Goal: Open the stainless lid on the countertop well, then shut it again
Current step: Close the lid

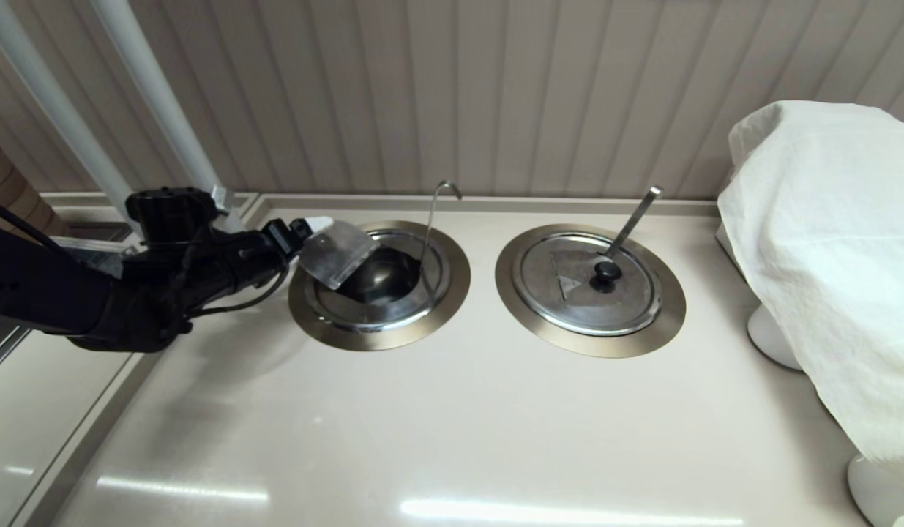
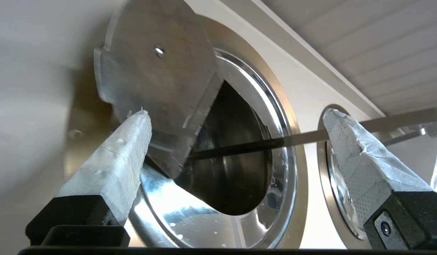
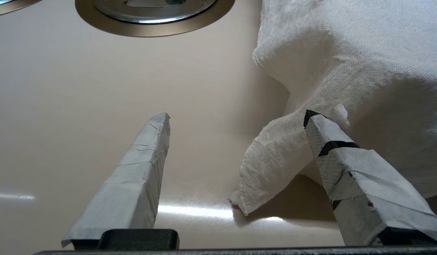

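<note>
The countertop well (image 1: 304, 307) on the left has a wide brushed ring, and its dark bowl (image 1: 384, 277) is exposed. The stainless lid (image 1: 337, 252) is folded: one half stands tilted up over the well's left side, the other half (image 1: 382, 316) lies flat. Its knob is hidden; the raised flap's underside (image 2: 158, 71) shows a screw. The hook-tipped wire handle (image 1: 432, 219) rises from the bowl. My left gripper (image 1: 314, 228) (image 2: 237, 117) is open at the flap, one fingertip (image 2: 138, 124) against its lower edge. My right gripper (image 3: 236, 118) hangs open over the counter.
To the right lies a second ringed well with a closed lid (image 1: 569, 296), black knob and flat straight handle (image 1: 633, 219). A white cloth (image 1: 825, 241) drapes something at the far right, its corner (image 3: 271, 159) between my right fingers. Panelled wall behind; white poles (image 1: 151, 88) back left.
</note>
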{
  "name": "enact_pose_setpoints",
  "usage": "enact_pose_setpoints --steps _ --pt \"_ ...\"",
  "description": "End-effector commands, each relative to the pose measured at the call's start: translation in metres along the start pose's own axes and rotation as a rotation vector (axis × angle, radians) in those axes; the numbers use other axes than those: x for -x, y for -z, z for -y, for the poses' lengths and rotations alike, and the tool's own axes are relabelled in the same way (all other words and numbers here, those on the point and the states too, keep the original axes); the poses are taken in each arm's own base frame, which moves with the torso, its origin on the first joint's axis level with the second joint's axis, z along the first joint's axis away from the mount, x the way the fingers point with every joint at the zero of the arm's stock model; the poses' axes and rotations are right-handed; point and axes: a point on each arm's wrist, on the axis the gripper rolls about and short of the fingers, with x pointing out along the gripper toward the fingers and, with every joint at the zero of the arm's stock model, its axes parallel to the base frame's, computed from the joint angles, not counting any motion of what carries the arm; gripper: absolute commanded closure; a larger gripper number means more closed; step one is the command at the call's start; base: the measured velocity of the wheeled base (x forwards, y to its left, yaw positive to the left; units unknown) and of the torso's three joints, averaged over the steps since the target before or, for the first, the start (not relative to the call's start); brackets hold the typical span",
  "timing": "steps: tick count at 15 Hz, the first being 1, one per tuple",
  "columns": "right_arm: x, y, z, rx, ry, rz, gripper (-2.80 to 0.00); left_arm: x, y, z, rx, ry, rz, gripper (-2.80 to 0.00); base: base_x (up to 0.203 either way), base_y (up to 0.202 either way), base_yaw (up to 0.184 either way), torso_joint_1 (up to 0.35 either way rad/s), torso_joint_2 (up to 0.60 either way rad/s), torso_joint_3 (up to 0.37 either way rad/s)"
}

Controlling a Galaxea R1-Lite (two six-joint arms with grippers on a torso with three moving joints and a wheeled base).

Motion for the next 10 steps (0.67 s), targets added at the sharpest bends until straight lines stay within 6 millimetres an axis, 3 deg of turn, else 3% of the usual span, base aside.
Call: enact_pose_setpoints --steps 1,4,10 --pt "0.0 0.0 0.0 0.002 0.0 0.001 -2.8 0.01 -0.016 -0.011 0.002 -0.004 0.03 -2.8 0.0 0.0 0.0 0.0 0.0 0.0" --pt "0.0 0.0 0.0 0.0 0.0 0.001 -2.8 0.026 -0.043 -0.034 -0.004 -0.031 0.085 -2.8 0.0 0.0 0.0 0.0 0.0 0.0" --pt "0.0 0.0 0.0 0.0 0.0 0.001 -2.8 0.004 -0.014 -0.067 0.015 0.053 -0.025 -2.8 0.0 0.0 0.0 0.0 0.0 0.0"
